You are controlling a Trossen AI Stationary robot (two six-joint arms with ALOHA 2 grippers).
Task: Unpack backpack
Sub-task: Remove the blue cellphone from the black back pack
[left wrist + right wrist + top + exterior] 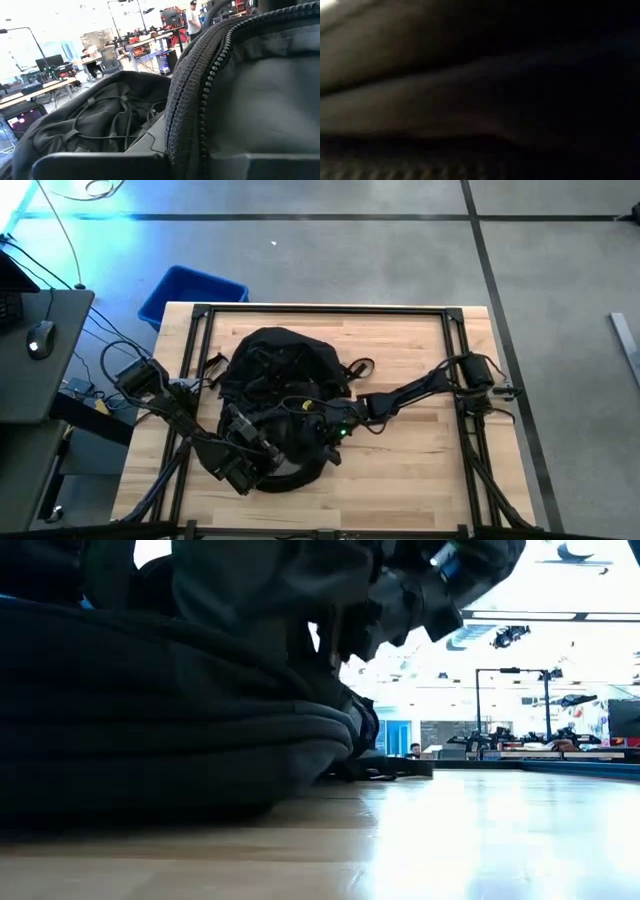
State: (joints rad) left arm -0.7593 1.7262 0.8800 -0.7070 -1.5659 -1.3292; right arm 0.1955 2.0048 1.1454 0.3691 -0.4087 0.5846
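The pale wooden slatted worktop (pixel 420 470) on its black metal frame carried the large black fabric backpack (pixel 275 370), which lay slumped near the worktop's middle, toward the left arm's side. A blue plastic bin (pixel 190 295) stood on the floor beyond the worktop's far left corner, well apart from the backpack.

The left tool (pixel 262 450) sat at the backpack's near edge with its fingers shut; the left wrist view showed the zipper edge (pixel 200 100) of the opening right against it, apparently pinched and held up, though the contact itself was hidden. The right tool (pixel 318 420) reached from the right side into the backpack's opening. Its fingers stood well apart, but the right wrist view showed only dark fabric, so whether they enclosed anything could not be told.

Judgement: the step in hand was reaching inside for contents. To do it well, the left tool should keep the opening lifted and steady while the right tool closes only on a distinct item, not on lining or loose cords, and withdraws along the opening's line.
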